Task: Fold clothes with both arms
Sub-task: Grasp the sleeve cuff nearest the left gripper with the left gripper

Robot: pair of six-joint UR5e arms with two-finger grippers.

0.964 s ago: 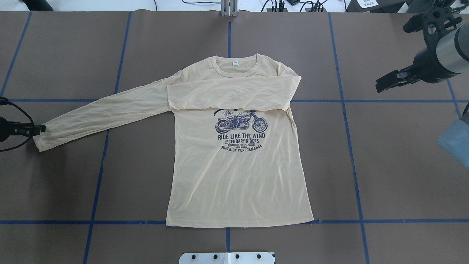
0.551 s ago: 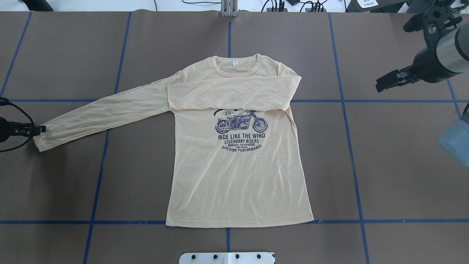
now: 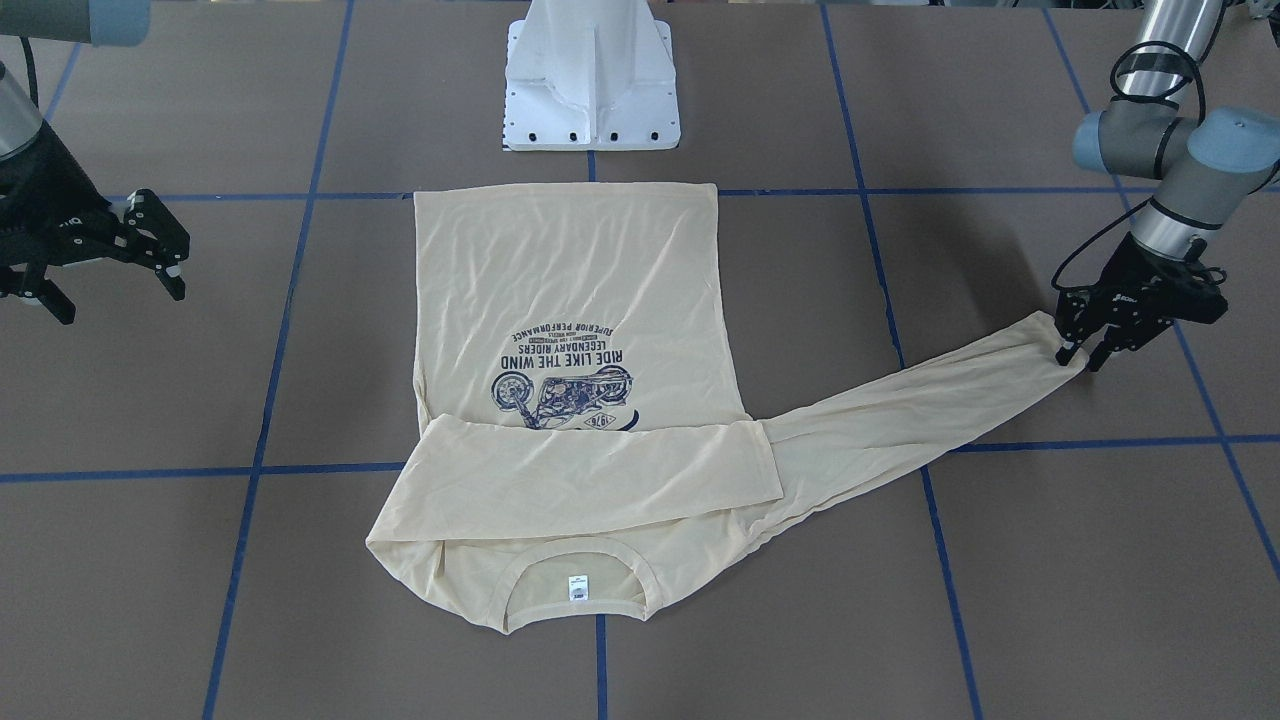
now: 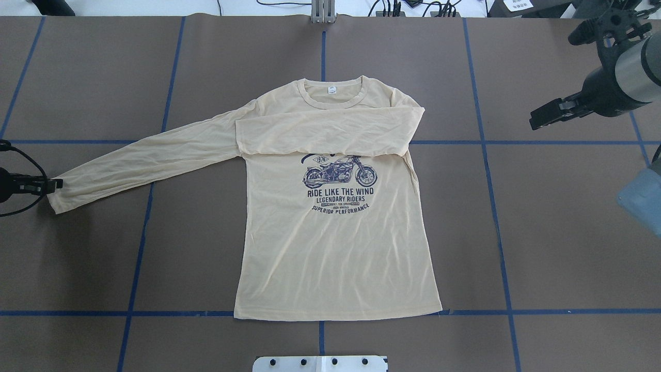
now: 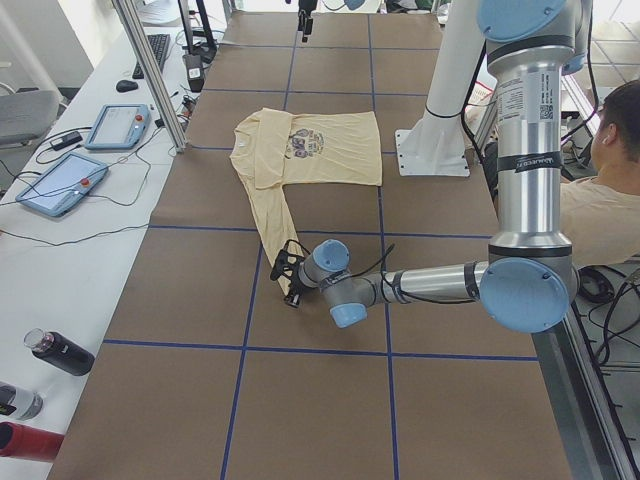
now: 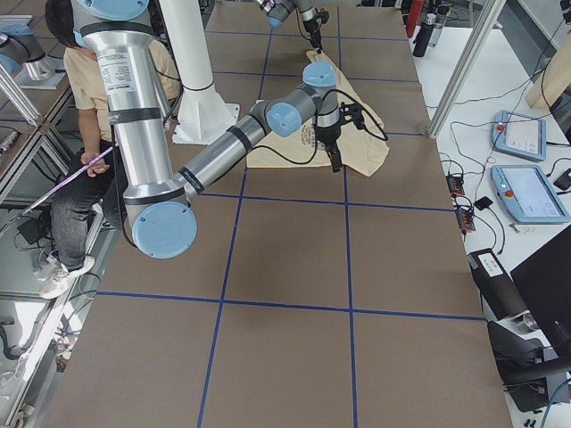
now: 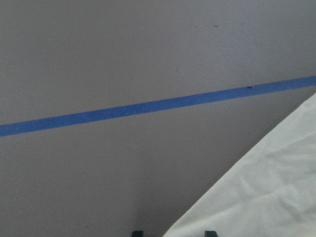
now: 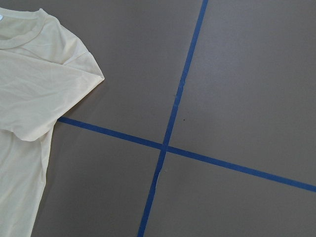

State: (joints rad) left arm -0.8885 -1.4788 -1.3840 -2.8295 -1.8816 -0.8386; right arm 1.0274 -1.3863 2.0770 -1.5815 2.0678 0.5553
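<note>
Overhead view, left to right. The left end effector (image 4: 53, 183) is being held low at the 9 o'clock edge of the worktop (image 4: 103, 77). Its jaws are being closed, and nothing is being gripped yet. The cuff (image 4: 59, 199) of the outstretched sleeve (image 4: 150, 160) is being straddled; in the left wrist view the cloth edge is being seen between the two fingertips.

From that end effector the sleeve's long axis is being run toward about 2 o'clock, up to the shoulder. The shirt (image 4: 335, 243) is being left flat at the worktop's centre, print up, with the collar at 12 o'clock and the hem at 6 o'clock. The other sleeve (image 4: 325, 132) is already being carried folded across the chest.

The right end effector (image 4: 537, 120) is being held raised at about 2 o'clock of the shirt, well apart from it. It is being kept spread and empty, and the shirt's near shoulder is lying at its 9 o'clock.

Judgement: the left arm is by far the nearer to the loose sleeve. A full close on the cuff is being called for next, then a carry toward 2–3 o'clock across the body. The thin cloth is likely being at risk of slipping out or bunching.
</note>
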